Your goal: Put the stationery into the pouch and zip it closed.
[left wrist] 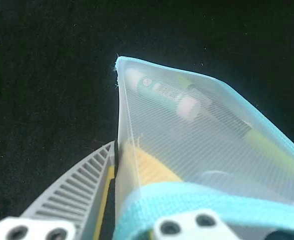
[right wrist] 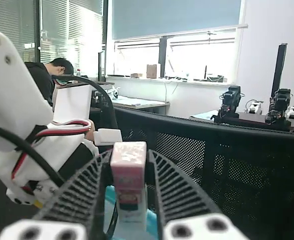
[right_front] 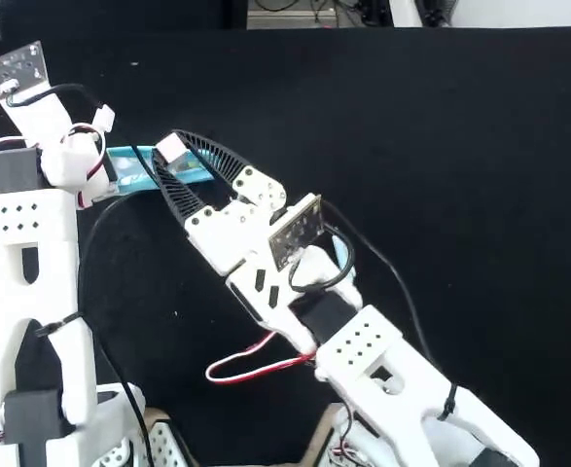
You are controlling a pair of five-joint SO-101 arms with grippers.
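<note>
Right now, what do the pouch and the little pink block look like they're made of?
The pouch: thin see-through plastic mesh, judging by the fine grid lines and the pen visible inside; its blue edge band looks like woven fabric. The block: matte pink and white, probably a rubber eraser, though that is unclear.

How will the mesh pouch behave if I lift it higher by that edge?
Probably floppy: the pouch is thin, see-through mesh, pinched at one edge by the left gripper, so the free end may sag. The marker inside looks loose and could slide toward the low end, shifting the weight.
</note>
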